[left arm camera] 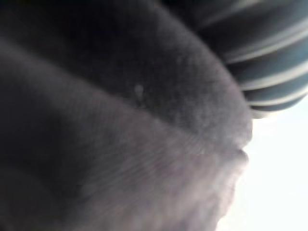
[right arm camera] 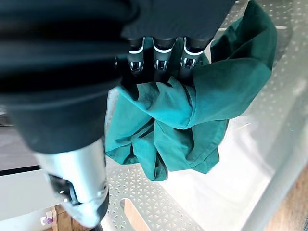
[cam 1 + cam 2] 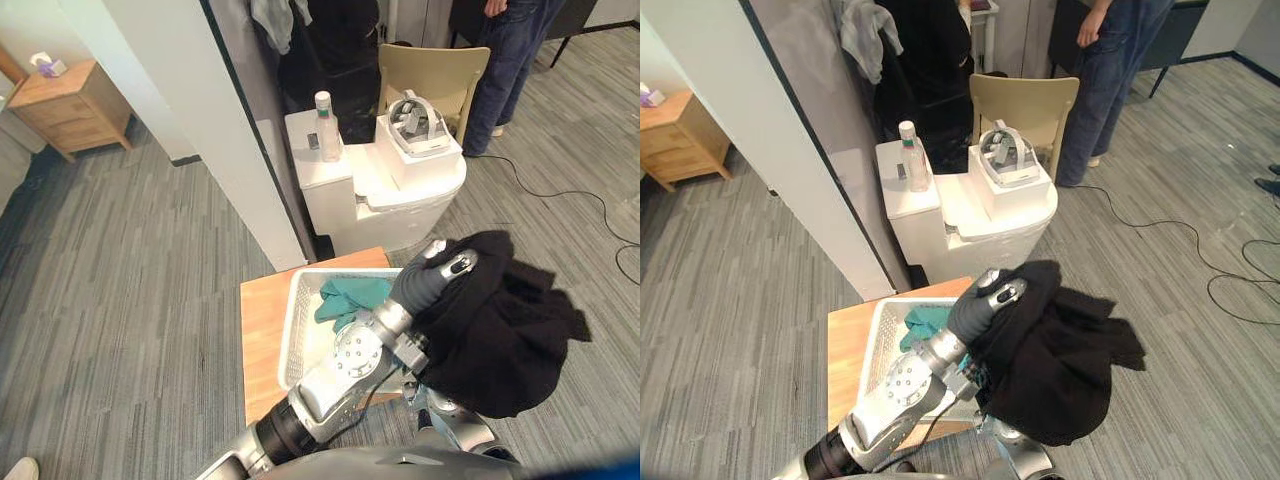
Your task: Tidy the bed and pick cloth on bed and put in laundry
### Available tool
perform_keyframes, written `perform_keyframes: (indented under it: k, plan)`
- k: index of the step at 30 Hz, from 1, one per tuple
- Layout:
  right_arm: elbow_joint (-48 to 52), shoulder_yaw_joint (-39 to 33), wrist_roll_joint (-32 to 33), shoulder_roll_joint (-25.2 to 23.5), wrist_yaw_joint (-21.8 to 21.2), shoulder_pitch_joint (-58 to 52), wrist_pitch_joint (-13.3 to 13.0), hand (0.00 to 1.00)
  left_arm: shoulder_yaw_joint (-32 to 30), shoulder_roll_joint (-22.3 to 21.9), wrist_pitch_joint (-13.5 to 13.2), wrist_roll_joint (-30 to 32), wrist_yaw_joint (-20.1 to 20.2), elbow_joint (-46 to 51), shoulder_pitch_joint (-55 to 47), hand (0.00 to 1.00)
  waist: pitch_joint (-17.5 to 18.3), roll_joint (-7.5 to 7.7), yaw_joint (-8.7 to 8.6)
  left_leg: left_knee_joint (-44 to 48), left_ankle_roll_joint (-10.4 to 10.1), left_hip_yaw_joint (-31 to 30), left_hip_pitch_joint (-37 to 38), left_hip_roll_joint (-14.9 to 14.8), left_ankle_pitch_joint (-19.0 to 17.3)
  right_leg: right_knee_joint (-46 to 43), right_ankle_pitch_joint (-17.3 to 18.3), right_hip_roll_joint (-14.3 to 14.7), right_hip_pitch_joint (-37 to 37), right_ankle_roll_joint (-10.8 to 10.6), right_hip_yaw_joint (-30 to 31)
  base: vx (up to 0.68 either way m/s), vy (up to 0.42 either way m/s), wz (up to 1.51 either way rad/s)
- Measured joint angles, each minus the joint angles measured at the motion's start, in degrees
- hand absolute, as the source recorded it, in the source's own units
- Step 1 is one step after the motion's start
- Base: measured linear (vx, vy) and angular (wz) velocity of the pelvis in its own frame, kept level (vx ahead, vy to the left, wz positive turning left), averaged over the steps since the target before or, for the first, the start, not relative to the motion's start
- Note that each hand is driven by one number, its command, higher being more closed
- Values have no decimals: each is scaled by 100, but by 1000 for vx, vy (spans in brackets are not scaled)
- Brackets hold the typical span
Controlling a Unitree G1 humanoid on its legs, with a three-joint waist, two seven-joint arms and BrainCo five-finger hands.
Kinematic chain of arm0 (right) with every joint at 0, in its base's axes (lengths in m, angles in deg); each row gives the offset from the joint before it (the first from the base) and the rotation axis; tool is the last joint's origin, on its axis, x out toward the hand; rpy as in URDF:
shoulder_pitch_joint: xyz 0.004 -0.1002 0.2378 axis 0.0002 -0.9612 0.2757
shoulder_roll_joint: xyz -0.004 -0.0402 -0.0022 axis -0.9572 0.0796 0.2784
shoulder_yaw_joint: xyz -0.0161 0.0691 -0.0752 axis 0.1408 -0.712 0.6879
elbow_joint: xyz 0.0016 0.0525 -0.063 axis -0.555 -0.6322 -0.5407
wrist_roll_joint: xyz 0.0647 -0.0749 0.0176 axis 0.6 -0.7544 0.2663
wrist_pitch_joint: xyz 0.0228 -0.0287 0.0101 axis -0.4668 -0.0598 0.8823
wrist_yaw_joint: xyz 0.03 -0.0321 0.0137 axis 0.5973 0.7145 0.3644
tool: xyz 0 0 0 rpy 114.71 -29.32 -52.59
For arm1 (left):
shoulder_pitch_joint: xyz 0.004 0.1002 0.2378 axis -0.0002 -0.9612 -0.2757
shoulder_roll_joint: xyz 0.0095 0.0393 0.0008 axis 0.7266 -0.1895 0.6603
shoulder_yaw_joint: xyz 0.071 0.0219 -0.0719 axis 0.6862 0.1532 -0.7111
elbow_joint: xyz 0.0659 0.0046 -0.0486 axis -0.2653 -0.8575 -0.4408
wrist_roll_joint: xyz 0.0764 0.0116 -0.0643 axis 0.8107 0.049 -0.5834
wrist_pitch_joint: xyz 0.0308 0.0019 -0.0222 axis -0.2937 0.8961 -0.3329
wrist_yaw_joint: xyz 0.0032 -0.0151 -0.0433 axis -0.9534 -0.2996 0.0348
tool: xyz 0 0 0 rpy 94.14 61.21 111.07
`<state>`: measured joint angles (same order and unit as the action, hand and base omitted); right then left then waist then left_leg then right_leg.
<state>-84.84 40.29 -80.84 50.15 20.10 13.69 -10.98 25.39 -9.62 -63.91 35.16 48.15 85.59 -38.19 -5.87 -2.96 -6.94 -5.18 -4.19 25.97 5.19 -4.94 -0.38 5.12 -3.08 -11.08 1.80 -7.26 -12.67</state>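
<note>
Black cloth (image 3: 500, 330) is held in the left robot hand (image 3: 432, 283) and hangs just outside the basket (image 3: 297, 335), past its rim and off the desk (image 3: 262, 340) on which the basket stands. The grip of that robot hand can be seen at the cloth's upper edge. Green cloth (image 2: 192, 115) is inside the basket. The right robot hand (image 2: 162, 49) is closed on a gathered fold of it, low over the basket floor.

Step judged: loading the basket. The green cloth is best released only once fully inside the rim. The black cloth should be carried over the basket's middle before it is lowered, so that its long ends are not trailed over the rim.

Views compared: the grip on the green cloth and the perforated basket floor are given by the right wrist view; in the eye views they are hidden behind the left arm. The black cloth's whole hang beside the basket is given by the eye views. In the left wrist view dark cloth lies close against the camera.
</note>
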Motion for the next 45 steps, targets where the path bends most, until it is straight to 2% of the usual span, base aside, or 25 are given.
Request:
perform_keyframes:
  k: [4,7,11,15,19,25,28,32,35,39,42,45]
  plan:
    - [-16,-20,-1,20,12,-4,2,0,-498,21,78,3,4,6,-326,100,-5,7,5,-29,3,-16,13,1,19,9,-6,0,20,-8,-3,-27,-39,2]
    - [-17,-91,-2,12,38,-76,1,0,-1124,21,77,17,-100,67,-407,100,-22,36,21,-31,3,-136,18,1,33,18,-6,-1,93,-8,-79,-22,-47,15]
    - [-26,-245,-2,-15,54,-186,0,0,-1912,4,42,400,-501,608,-444,100,-38,61,41,-34,18,-235,-20,15,57,-2,-4,5,107,-11,-237,-23,-41,14]
    - [-40,-261,0,-74,105,-191,-35,0,-2408,-90,-188,809,-951,1131,-450,100,-39,62,45,-35,20,-297,-14,17,66,-5,-1,6,137,-15,-280,-22,-35,6]
    - [-84,-273,3,-164,110,-257,-65,0,-2643,-128,-505,944,-1361,1437,-450,100,-39,62,98,-38,21,-301,-2,16,76,-5,0,7,162,-17,-307,-31,-35,2]
    - [-84,-271,3,-238,102,-336,-111,0,-2554,-129,-511,922,-1269,1391,-729,100,-44,71,113,-54,21,-290,-1,16,91,-5,3,8,153,-20,-302,-40,-34,-1]
    - [-82,-270,3,-217,99,-338,-111,0,-2212,-101,-478,905,-984,992,-855,100,-50,85,124,-67,19,-276,-3,10,95,-3,4,9,149,-18,-241,-37,-29,-2]
    - [-77,-255,3,-196,99,-323,-110,0,-1746,-52,-234,933,-653,267,-927,100,-86,144,129,-67,17,-135,-9,-3,97,-2,-6,19,69,-10,-156,-34,-29,-14]
    - [-78,-270,8,-179,104,-330,-107,0,-1663,-27,-139,1228,-511,-188,-975,100,-127,210,92,-48,17,-96,-1,-22,96,3,-17,45,41,2,-51,-16,-33,-12]
    - [-80,-292,39,-190,137,-279,-104,0,-1793,122,-77,1943,-540,-821,-951,100,-144,224,79,-42,16,11,12,-30,96,25,-60,65,-8,30,-17,-23,-37,-14]
    - [-137,-328,49,-203,196,-91,-104,0,-2181,167,91,2458,-564,-1590,-904,100,-180,230,15,-44,16,14,17,-31,96,28,-77,69,-12,37,-13,-42,-38,-3]
    - [-137,-487,53,-249,227,69,-104,0,-2728,226,294,3101,-857,-2279,-841,100,-347,285,24,-46,7,18,28,-35,102,32,-95,70,-9,43,-9,-73,-43,-2]
